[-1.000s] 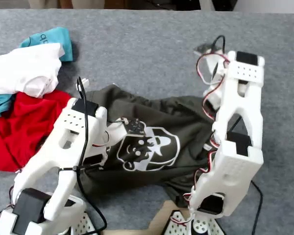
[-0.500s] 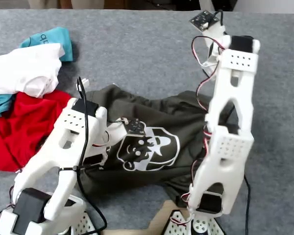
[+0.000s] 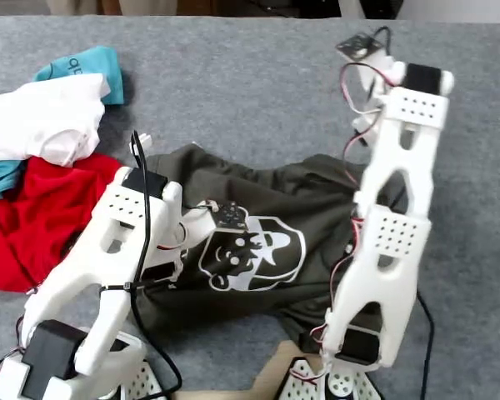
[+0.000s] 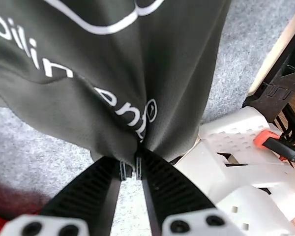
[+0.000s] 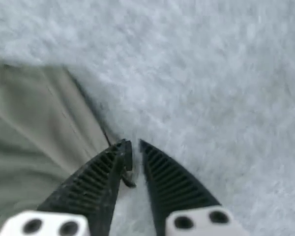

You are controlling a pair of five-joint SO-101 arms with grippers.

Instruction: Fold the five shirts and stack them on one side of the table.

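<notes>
- Shirt in dark olive (image 3: 258, 242), white print facing up, lies crumpled and spread over the middle of the grey tabletop (image 3: 233, 83), between the two arms.
- Left arm (image 3: 108, 250) leans in from the near left corner, over the olive shirt's left part.
- Left pincer (image 4: 132, 164): black fingers pressed together on a bunched fold at the olive shirt's edge. Cloth puckers at the tips and fans away from them, white lettering running across it.
- Right arm (image 3: 396, 225) stands tall along the olive shirt's right side, its wrist over tabletop by the shirt's far right corner.
- Right pincer (image 5: 132, 147): fingers nearly together, with a thin slit between them. The tips sit right at the line where the olive cloth meets grey tabletop. I cannot tell whether any cloth is caught between them.
- Red shirt (image 3: 33, 225) lies at the tabletop's left edge, close to the olive shirt's left side and partly hidden by the left arm.
- White shirt (image 3: 42, 121) is heaped on the far end of the red one.
- Teal shirt (image 3: 87, 65) peeks out from behind the white heap, with another scrap of teal showing at the left edge beneath it.
- All four shirts lie loose and unfolded.
</notes>
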